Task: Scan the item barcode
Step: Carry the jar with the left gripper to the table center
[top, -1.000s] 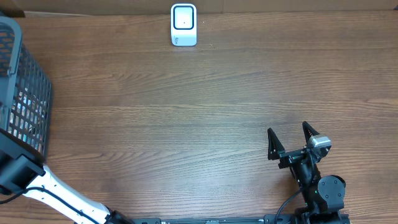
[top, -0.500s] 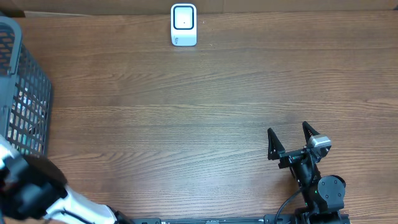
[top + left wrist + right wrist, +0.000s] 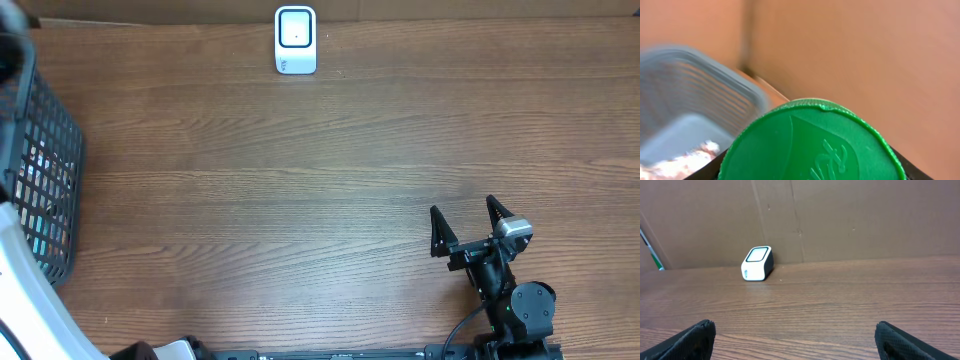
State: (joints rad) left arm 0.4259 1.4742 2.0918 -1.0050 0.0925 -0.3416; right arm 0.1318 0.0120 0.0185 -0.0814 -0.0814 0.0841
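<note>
Although only its top shows, the green-capped container [image 3: 812, 145] fills the 6 o'clock half of the left wrist view. The cap is round, bright green plastic with a ribbed, slightly nicked rim and a raised leaf-like emblem moulded into its flat face. It is held up beside the basket [image 3: 690, 75], which lies blurred toward 9 o'clock of it. The left fingers [image 3: 912, 176] pinch it and show only as dark slivers touching the rim at 4 and 8 o'clock.

The container's body, label and barcode are hidden below the cap. From overhead the container cannot be made out. The white left arm [image 3: 25, 290] is cut off by the frame at 8 o'clock, and a dark smear in the 10 o'clock corner is too blurred to name. The basket [image 3: 50, 150] is cropped by the 9 o'clock edge, and its contents are only pale and teal patches behind the mesh.

The desk [image 3: 300, 180] is a brown wood-grain surface, backed by a creased cardboard wall [image 3: 865, 220]. The basket is a dark plastic lattice with a rounded corner. At 12 o'clock stands the barcode scanner [image 3: 295, 40], a small white rounded block with a dark-framed window on its sloped face. At 5 o'clock the black, tapered right fingers [image 3: 438, 235] are spread wide above the desk.
</note>
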